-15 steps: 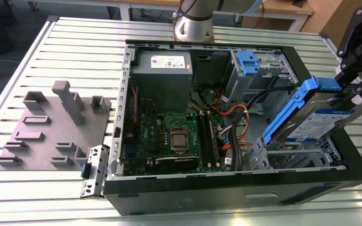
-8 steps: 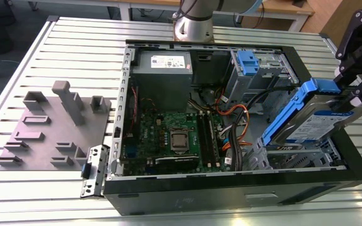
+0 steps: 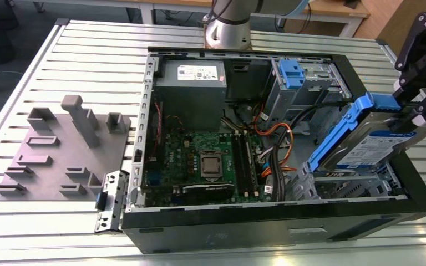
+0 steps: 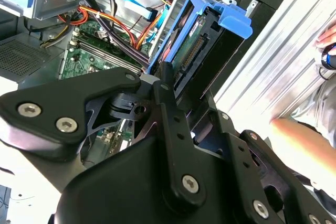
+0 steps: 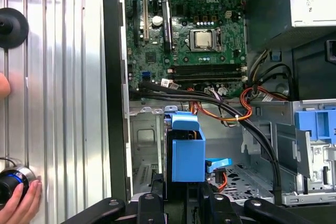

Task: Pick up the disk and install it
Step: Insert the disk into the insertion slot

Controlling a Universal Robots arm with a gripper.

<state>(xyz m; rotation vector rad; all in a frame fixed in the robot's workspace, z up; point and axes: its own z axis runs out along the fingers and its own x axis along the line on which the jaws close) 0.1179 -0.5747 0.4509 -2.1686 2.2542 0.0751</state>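
The disk (image 3: 368,147), a silver drive with a white-and-blue label in blue caddy rails, hangs tilted on edge above the drive bay (image 3: 346,185) at the case's corner on the exterior view's right. My gripper (image 3: 407,108) is shut on its upper end, at the blue tab. In the second wrist view the disk (image 4: 199,40) shows its connector edge beyond the black fingers (image 4: 167,95). In the first wrist view the blue caddy end (image 5: 187,153) stands just past my gripper (image 5: 184,195), over the bay's metal floor.
The open computer case (image 3: 272,213) lies on a slatted metal table, with motherboard (image 3: 206,160), cables (image 3: 279,138) and a second blue caddy (image 3: 290,75) in the upper bay. A grey fixture plate (image 3: 57,160) sits on the exterior view's left. A person's hand (image 5: 21,198) rests beside the case.
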